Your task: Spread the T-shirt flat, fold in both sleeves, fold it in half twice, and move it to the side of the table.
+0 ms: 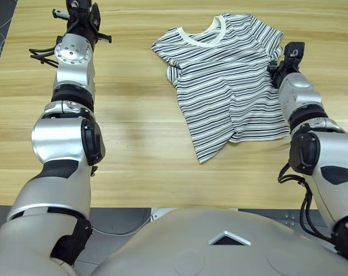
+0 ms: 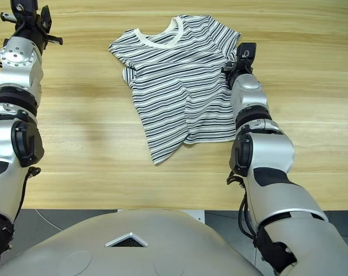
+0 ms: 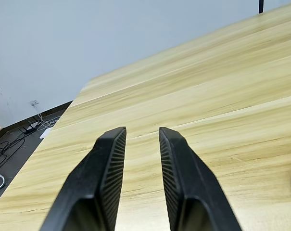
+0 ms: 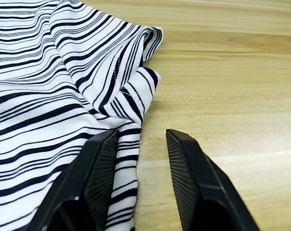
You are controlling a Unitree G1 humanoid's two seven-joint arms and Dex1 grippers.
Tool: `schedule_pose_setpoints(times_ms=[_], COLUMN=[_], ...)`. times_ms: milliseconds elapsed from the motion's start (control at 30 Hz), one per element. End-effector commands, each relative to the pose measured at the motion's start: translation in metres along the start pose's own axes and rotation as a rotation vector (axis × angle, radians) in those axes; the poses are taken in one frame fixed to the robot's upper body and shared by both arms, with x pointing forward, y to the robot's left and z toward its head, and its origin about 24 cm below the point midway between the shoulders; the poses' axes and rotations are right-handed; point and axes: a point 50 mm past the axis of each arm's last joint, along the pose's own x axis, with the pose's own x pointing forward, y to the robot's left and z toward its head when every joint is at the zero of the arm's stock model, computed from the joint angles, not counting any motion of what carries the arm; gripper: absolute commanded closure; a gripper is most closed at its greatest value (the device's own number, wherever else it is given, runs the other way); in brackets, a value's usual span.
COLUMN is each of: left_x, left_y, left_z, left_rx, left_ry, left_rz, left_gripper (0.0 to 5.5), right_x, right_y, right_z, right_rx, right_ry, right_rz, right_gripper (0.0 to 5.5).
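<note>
Pale wood-grain table [image 1: 139, 144]: wide bare surface. The cloth would probably slide on it freely under a one-sided pull.

White cotton T-shirt with dark horizontal stripes [image 1: 225, 80]: lies near the middle of the table, cream collar [image 1: 205, 35] away from the robot. Not flat. The body is skewed and the lower hem runs unevenly, one corner [image 1: 205, 156] trailing toward the robot. The sleeve on the robot's left [image 1: 169, 57] is rumpled, with a tuck below it. Spreading step judged not yet complete.

Left gripper [image 3: 141, 134]: high over bare wood at the far left, well apart from the shirt. Jaws a little apart, nothing between them.

Right gripper [image 4: 141, 137]: at the shirt's right edge, just short of the right sleeve [image 4: 131, 57]. Jaws apart, gripping nothing. One finger [image 4: 94, 178] is over striped cloth, the other [image 4: 183, 178] over bare wood.

Risks:
1. The right sleeve is doubled over on itself, so a pinch here may catch several layers and lock the fold in.
2. With the left gripper not anchoring, an outward pull may drag the whole shirt rather than spread it.
3. A low approach could plough the edge into more bunching.
4. Creases left at the hem would carry into every later fold.
</note>
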Motion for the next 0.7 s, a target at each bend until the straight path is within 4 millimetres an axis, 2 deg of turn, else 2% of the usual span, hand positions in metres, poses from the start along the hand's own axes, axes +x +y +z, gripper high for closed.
schedule_pose_setpoints(times_ms=[33, 133, 267, 367, 433, 467, 567, 633, 700], left_x=[0.001, 0.001, 0.001, 0.0, -0.001, -0.001, 0.0, -0.002, -0.005], left_y=[0.001, 0.001, 0.0, 0.001, 0.002, 0.0, -0.008, -0.024, -0.045], left_z=[0.005, 0.005, 0.005, 0.004, 0.002, 0.002, 0.0, -0.006, -0.014], left_rx=[0.01, 0.003, -0.006, -0.01, -0.013, -0.013, -0.005, 0.034, 0.082], left_ry=[-0.024, -0.026, -0.032, -0.035, -0.033, -0.032, -0.023, 0.002, 0.025], left_rz=[0.011, 0.013, 0.014, 0.023, 0.025, 0.022, -0.024, -0.134, -0.28], left_gripper=[4.24, 4.24, 4.24, 4.24, 4.24, 4.24, 4.24, 4.24, 4.24], right_x=[-0.012, -0.02, -0.027, -0.039, -0.041, -0.034, -0.018, -0.024, -0.033], right_y=[-0.06, -0.088, -0.112, -0.142, -0.149, -0.137, -0.095, -0.075, -0.051], right_z=[-0.039, -0.05, -0.053, -0.053, -0.05, -0.037, 0.03, 0.074, 0.102], right_rx=[0.001, 0.005, 0.016, 0.028, 0.044, 0.057, 0.103, 0.11, 0.116], right_ry=[0.125, 0.167, 0.191, 0.2, 0.186, 0.117, -0.257, -0.535, -0.725], right_rz=[-0.183, -0.256, -0.314, -0.411, -0.425, -0.361, -0.18, -0.09, 0.041], right_gripper=[3.66, 3.66, 3.66, 3.66, 3.66, 3.66, 3.66, 3.66, 3.66])
